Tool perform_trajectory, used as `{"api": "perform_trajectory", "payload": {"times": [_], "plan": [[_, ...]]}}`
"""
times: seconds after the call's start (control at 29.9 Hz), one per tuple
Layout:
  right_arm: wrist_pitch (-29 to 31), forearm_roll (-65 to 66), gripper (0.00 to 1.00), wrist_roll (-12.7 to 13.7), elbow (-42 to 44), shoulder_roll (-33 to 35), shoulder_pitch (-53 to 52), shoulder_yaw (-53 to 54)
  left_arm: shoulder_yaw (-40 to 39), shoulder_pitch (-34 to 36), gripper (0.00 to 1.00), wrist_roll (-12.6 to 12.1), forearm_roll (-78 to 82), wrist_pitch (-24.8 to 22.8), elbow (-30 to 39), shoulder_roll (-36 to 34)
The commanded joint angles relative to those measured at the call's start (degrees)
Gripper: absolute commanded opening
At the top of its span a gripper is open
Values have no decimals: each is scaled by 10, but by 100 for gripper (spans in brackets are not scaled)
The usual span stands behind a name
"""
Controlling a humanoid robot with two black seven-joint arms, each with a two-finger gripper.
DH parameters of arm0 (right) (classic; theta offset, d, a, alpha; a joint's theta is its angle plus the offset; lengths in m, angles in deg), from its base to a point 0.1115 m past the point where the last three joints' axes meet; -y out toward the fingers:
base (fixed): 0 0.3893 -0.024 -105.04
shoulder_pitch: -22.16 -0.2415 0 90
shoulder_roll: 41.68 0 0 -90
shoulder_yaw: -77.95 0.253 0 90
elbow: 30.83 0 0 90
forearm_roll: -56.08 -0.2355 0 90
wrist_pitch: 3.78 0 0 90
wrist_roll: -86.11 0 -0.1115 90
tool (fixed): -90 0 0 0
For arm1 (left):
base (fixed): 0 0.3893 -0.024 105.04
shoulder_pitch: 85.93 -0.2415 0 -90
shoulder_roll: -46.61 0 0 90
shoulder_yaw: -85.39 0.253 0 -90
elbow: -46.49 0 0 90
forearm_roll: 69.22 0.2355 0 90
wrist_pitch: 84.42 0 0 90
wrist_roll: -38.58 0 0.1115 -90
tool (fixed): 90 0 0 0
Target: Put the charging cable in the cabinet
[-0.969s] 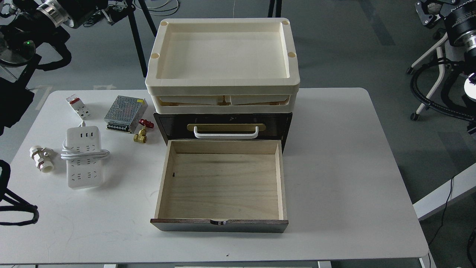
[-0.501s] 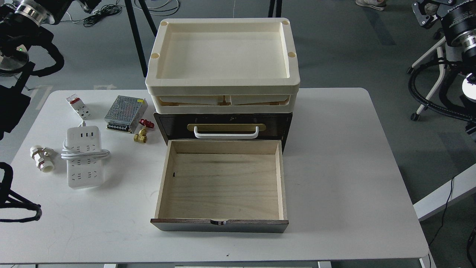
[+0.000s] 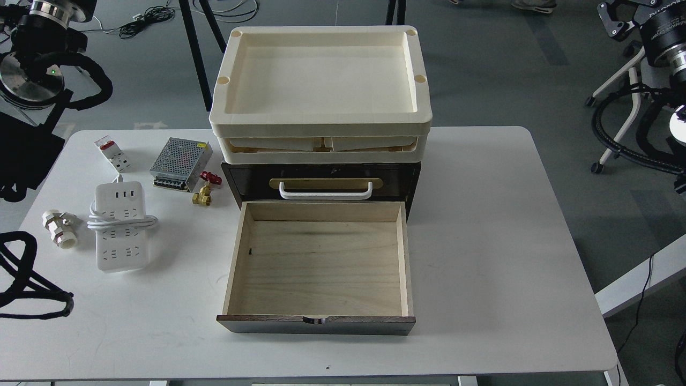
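Observation:
The charging cable [image 3: 121, 226] is a white power strip with its cord wrapped round its middle. It lies flat on the left side of the white table [image 3: 509, 225]. The cabinet [image 3: 321, 185] is dark brown and stands at the table's middle back. Its lower drawer [image 3: 320, 268] is pulled out, with a pale wood inside that holds nothing. Its upper drawer, with a white handle [image 3: 325, 191], is shut. My left arm [image 3: 32, 80] rises off the top left corner, with its gripper out of view. My right gripper [image 3: 616, 19] is high at the top right, dark and partly cut off.
Cream trays [image 3: 320, 75] are stacked on the cabinet. Left of it lie a silver perforated power supply [image 3: 180, 156], a white breaker with a red switch [image 3: 111, 152], a brass valve with a red handle [image 3: 204, 193] and a white pipe fitting [image 3: 60, 229]. Black cables [image 3: 27, 289] hang over the table's left edge.

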Motion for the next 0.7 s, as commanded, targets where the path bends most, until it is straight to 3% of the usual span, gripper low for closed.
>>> {"api": "perform_trajectory", "payload": {"times": [0.0,0.3,0.5,0.67], "plan": [[0,0,99,0,1,0,1,-1,33,3,100,-23,4,0,54,-38],[0,1,99,0,2,2,27,0,230,115,100,-22,23,0,325,-270],[0,0,99,-1,2,2,30,3,293,139,100,-19,66,0,347,-347],[0,0,99,-2,2,2,29,7,298,136,100,1,240,0,368,-432]]}}
